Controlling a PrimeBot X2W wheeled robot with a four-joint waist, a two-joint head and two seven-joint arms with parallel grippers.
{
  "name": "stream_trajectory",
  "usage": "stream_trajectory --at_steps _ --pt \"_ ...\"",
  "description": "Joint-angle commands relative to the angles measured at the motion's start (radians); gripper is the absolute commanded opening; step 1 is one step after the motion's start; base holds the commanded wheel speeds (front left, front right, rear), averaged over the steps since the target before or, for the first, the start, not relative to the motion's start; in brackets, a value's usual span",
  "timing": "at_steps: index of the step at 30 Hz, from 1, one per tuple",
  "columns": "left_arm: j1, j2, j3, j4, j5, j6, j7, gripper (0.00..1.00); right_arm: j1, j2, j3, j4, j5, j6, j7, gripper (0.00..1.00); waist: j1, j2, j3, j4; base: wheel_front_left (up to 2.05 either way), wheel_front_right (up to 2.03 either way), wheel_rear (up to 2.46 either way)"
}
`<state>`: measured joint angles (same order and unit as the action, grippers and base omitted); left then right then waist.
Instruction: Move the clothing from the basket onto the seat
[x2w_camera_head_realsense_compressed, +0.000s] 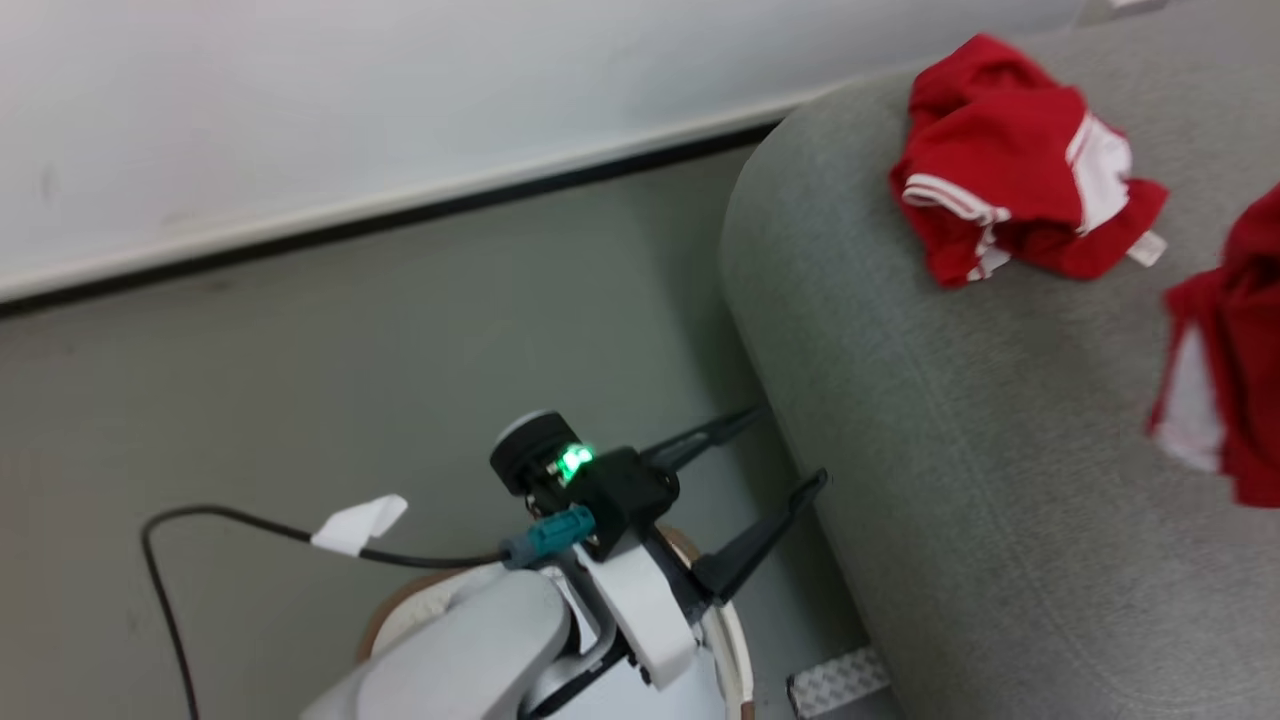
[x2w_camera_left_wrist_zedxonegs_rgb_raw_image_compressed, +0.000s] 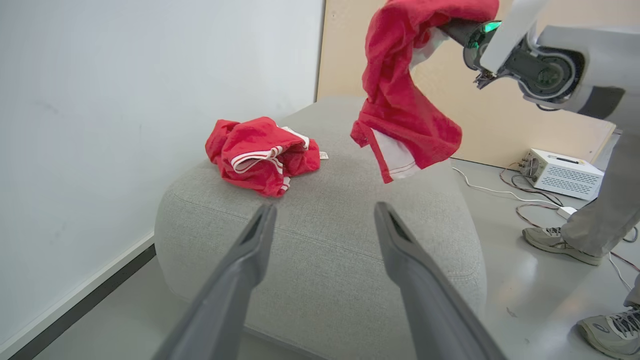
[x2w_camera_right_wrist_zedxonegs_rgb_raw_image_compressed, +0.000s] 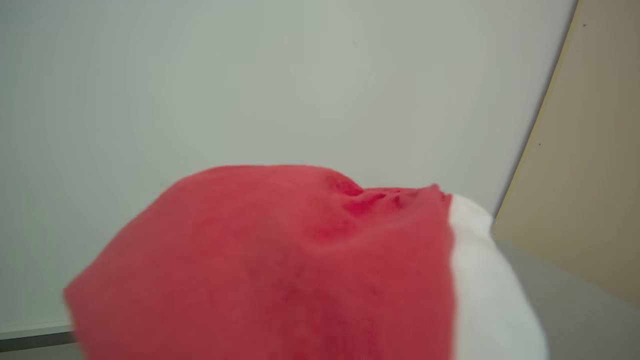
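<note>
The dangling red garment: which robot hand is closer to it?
Right. The right gripper is shut on the dangling red garment, holding it over the seat; the open left gripper sits lower down, not touching.

Reads as a robotics lab or test room rather than a home: bare white wall (x2w_camera_left_wrist_zedxonegs_rgb_raw_image_compressed: 150, 75) meeting a smooth grey floor (x2w_camera_head_realsense_compressed: 350, 350) along a black skirting strip (x2w_camera_head_realsense_compressed: 400, 214), with a plain tan board panel (x2w_camera_left_wrist_zedxonegs_rgb_raw_image_compressed: 500, 125) standing behind. Past the far edge of the large grey woven-fabric seat (x2w_camera_left_wrist_zedxonegs_rgb_raw_image_compressed: 325, 250), a white vented metal equipment box (x2w_camera_left_wrist_zedxonegs_rgb_raw_image_compressed: 562, 172) set straight on the floor amid loose white and red cables (x2w_camera_left_wrist_zedxonegs_rgb_raw_image_compressed: 487, 189), and a person's grey trainers (x2w_camera_left_wrist_zedxonegs_rgb_raw_image_compressed: 555, 242) close by.
</note>
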<state>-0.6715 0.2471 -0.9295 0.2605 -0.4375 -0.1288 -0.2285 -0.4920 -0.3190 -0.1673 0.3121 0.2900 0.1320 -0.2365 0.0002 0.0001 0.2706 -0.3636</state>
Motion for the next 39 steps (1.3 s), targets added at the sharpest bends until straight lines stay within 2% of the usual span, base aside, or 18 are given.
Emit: stream_trajectory --at_steps 1,7,14,20,27,29,30,31,39 --pt "-0.01 0.015 0.0 -0.009 0.009 -0.002 0.003 1.0 -0.025 -0.009 -0.013 0.013 -0.003 -0.003 0.004 0.0 -0.0002 -0.0001 0.068 0.033 0.0 0.0 0.0" --pt "-0.051 0.061 0.006 -0.073 0.021 -0.002 0.028 1.0 -0.156 -0.038 -0.104 0.12 -0.021 -0.003 0.041 0.0 -0.0002 -0.0001 0.185 0.066 0.0 0.0 0.0" --pt "-0.088 0.085 0.009 -0.111 0.029 -0.002 0.041 1.0 -0.309 -0.082 -0.143 0.3 -0.109 -0.003 0.1 0.0 -0.0002 -0.0001 0.284 0.105 0.0 0.0 0.0" --pt "-0.086 0.093 0.007 -0.098 0.027 0.0 0.028 1.0 -0.388 -0.111 -0.126 0.469 -0.223 -0.003 0.222 0.0 -0.0002 -0.0001 0.299 0.131 0.0 0.0 0.0" --pt "-0.083 0.083 0.009 -0.08 0.014 0.009 0.012 1.0 -0.41 -0.116 -0.11 0.606 -0.232 -0.003 0.305 0.01 -0.0002 -0.0001 0.276 0.146 0.0 0.0 0.0" --pt "-0.075 0.08 0.008 -0.07 0.01 0.01 0.007 1.0 -0.412 -0.12 -0.105 0.626 -0.232 -0.003 0.301 0.41 -0.0002 -0.0001 0.262 0.147 0.0 0.0 0.0" --pt "-0.071 0.078 0.008 -0.066 0.006 0.012 0.004 1.0 -0.41 -0.12 -0.097 0.635 -0.228 -0.003 0.3 0.74 -0.0002 -0.0001 0.252 0.146 0.0 0.0 0.0" --pt "-0.067 0.076 0.008 -0.06 0.005 0.013 0.002 1.0 -0.41 -0.122 -0.085 0.645 -0.224 -0.003 0.3 1.0 -0.0002 -0.0001 0.241 0.145 0.0 0.0 0.0" --pt "-0.009 0.059 0.011 -0.002 -0.026 0.024 -0.018 1.0 -0.358 -0.14 0.051 0.709 -0.174 -0.003 0.348 1.0 -0.0002 -0.0001 0.09 0.122 0.0 0.0 0.0"
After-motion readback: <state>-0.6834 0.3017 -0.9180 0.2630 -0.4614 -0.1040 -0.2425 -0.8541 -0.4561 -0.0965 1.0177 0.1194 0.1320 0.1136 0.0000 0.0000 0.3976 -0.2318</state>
